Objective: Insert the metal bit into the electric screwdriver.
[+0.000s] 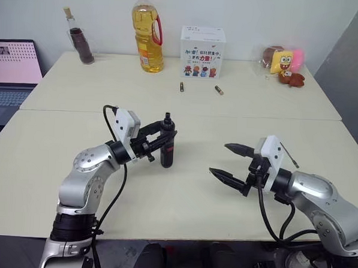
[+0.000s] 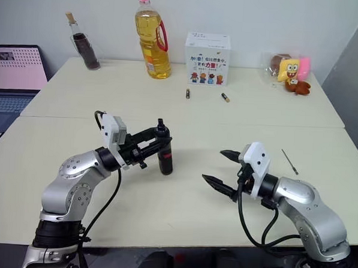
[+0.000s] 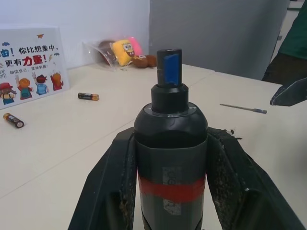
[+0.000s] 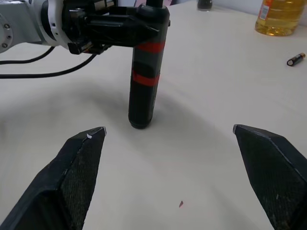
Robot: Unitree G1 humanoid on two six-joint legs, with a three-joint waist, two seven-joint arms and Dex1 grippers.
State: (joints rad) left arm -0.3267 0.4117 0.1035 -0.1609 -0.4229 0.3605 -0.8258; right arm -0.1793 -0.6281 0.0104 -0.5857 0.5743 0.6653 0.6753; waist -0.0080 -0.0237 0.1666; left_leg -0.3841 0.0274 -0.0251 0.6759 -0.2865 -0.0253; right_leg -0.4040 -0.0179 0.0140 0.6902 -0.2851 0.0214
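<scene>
Screwdriver first: in the head views the electric screwdriver (image 1: 167,146) stands upright, its narrow tip upward, clamped in the left gripper (image 1: 160,142), whose fingers are closed on its upper body. The right gripper (image 1: 230,161) hovers nearby over the surface (image 1: 186,104), its fingers spread wide and holding nothing. The metal bit (image 2: 289,161) lies flat on the surface just beyond the right arm, well apart from the screwdriver. In the left wrist view both fingers (image 3: 113,191) press the screwdriver's sides at its red band, and the bit lies past it. In the right wrist view the fingers (image 4: 79,167) stand far apart, framing the upright screwdriver; whether its base touches the surface, I cannot tell.
</scene>
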